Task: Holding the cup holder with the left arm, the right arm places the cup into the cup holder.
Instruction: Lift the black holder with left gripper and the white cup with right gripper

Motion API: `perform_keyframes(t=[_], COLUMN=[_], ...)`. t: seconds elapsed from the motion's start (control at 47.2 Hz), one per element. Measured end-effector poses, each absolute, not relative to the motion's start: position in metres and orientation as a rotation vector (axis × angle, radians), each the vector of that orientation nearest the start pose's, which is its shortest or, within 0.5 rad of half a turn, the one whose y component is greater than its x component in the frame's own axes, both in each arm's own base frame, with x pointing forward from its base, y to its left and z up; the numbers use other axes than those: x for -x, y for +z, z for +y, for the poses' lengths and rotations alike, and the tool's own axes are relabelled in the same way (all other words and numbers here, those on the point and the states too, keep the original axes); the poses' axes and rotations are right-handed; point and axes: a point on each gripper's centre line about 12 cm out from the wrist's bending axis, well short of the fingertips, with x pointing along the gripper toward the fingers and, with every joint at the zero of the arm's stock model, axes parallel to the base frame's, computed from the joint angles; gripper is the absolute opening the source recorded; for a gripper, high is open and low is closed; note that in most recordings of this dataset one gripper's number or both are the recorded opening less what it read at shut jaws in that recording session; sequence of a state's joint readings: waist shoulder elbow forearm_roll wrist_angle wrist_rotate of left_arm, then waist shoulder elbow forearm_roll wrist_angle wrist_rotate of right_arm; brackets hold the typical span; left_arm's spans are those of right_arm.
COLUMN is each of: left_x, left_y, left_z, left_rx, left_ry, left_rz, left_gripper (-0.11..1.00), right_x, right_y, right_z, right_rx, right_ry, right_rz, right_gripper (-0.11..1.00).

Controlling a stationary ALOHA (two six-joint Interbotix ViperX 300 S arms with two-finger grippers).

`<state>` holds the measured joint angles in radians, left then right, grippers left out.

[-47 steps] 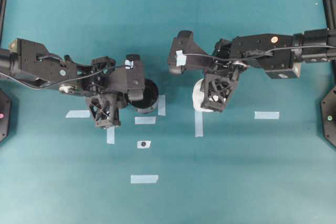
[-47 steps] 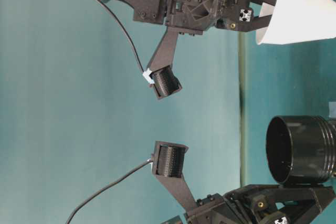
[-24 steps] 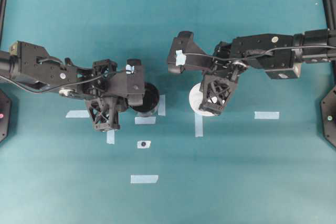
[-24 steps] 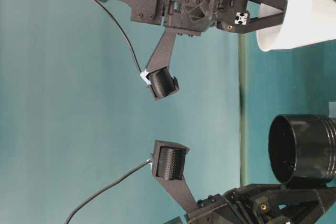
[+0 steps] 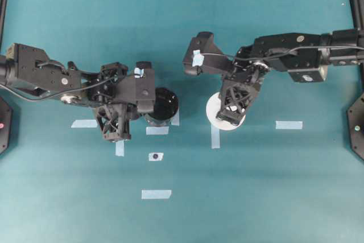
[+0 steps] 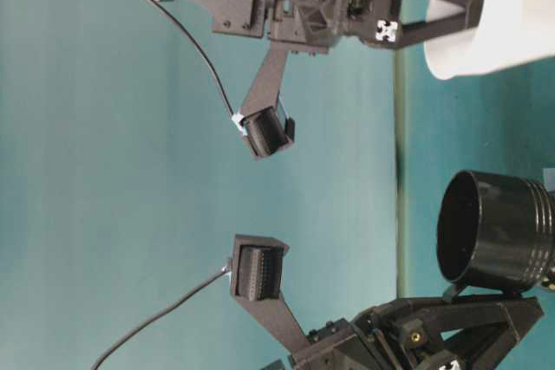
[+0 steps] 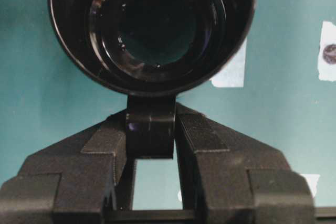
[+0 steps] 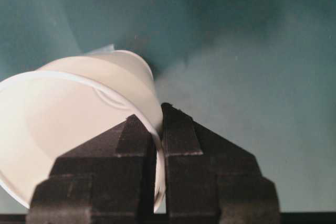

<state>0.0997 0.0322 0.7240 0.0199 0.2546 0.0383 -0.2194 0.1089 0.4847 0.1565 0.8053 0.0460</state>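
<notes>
The cup holder [image 5: 165,106] is a glossy black cylinder left of centre. Its mouth [image 7: 152,24] faces the left wrist camera. My left gripper [image 7: 150,125] is shut on its small black handle [image 7: 150,129], one finger on each side. In the table-level view the cup holder [image 6: 494,231] hangs tilted, mouth turned up. To its right is the white cup [image 5: 225,115], with my right gripper [image 5: 230,118] over it. The right gripper [image 8: 159,121] is shut on the cup's [image 8: 79,114] rim wall, one finger inside and one outside. The cup [image 6: 507,15] is apart from the holder.
Pale blue tape strips lie on the teal table [image 5: 256,186], at right [image 5: 289,124], at front [image 5: 156,194], and one with a black dot [image 5: 154,156]. Black arm bases sit at both side edges [image 5: 357,126].
The right gripper's fingers have closed on the cup's rim, and the cup has shifted slightly toward the front. The left arm has carried the cup holder a little to the right.
</notes>
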Motion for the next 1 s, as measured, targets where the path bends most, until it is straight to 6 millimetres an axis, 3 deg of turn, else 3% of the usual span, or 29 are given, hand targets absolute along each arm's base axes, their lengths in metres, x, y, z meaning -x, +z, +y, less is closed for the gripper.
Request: perform_keyframes(t=[0.551,0.997], left_x=[-0.351,-0.356], left_y=[0.135,0.147], left_z=[0.035,0.036], left_rx=[-0.012,-0.017], left_ry=[0.072,0.074], left_rz=[0.839,0.752], left_gripper=[0.24,0.24], right_x=[-0.347,-0.340], right_y=[0.156,0.193], right_z=[-0.075,-0.074], right_rx=[-0.381,-0.408], right_ry=[-0.215,-0.221], right_rz=[1.346,1.281], right_gripper=[0.05,0.05])
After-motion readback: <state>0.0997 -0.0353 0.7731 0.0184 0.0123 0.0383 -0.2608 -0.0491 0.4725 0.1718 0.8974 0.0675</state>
